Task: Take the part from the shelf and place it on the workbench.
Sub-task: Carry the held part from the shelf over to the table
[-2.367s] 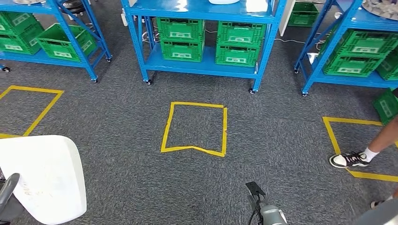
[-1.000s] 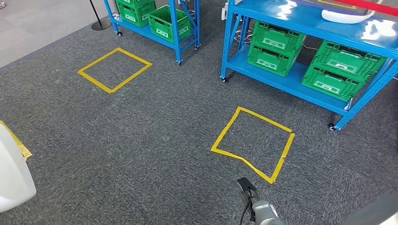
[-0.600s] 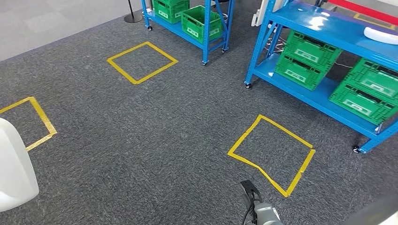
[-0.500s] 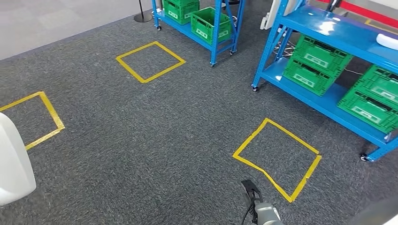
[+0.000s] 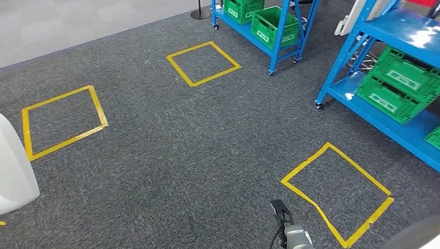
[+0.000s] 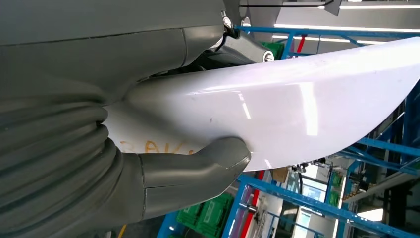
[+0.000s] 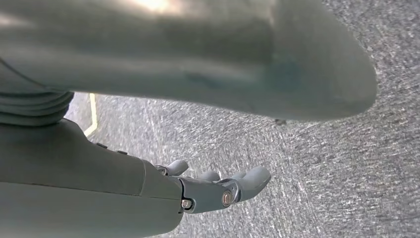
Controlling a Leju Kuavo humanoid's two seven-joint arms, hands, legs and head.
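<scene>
Gripping the white part (image 6: 277, 114) in my left hand (image 6: 124, 163), thumb pressed on its face, low at my left. My right hand (image 7: 218, 188) hangs slack-fingered, holding nothing, over grey carpet (image 5: 171, 155); blue shelves (image 5: 399, 36) far right.

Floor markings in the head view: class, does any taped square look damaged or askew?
Yes. The yellow tape square nearest the robot, in front of the blue shelf, has one kinked side that bends inward instead of running straight. The other two tape squares have straight, even sides.
</scene>
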